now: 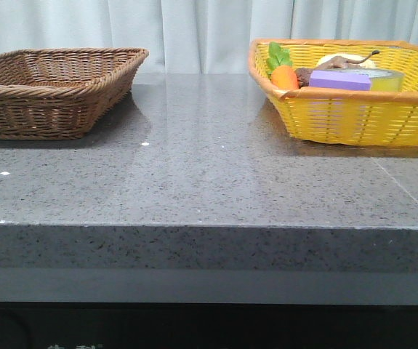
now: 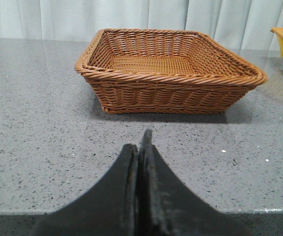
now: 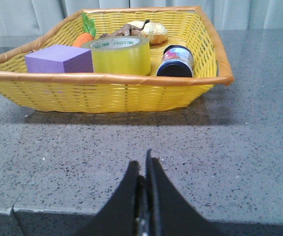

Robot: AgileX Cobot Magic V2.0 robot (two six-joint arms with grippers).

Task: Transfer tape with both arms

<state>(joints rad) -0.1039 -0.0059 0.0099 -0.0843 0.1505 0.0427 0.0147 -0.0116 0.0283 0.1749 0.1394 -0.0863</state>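
If it reached into the yellow basket [image 3: 131, 98], the empty, pressed-shut right gripper [image 3: 143, 169] could nudge the purple block [image 3: 57, 59], seemingly touching the tape [image 3: 121, 54].

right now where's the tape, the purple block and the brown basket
tape [image 3: 120, 55], right wrist view, on its yellow outer side
purple block [image 3: 58, 59], right wrist view, on its front face
brown basket [image 2: 168, 78], left wrist view, on its near rim

The tape [image 3: 120, 54], a wide roll of translucent yellow with a white core lettered in green, lies flat, hole upward. It sits well beyond the right gripper's [image 3: 143, 169] pressed-together fingers [image 3: 131, 189], untouched.
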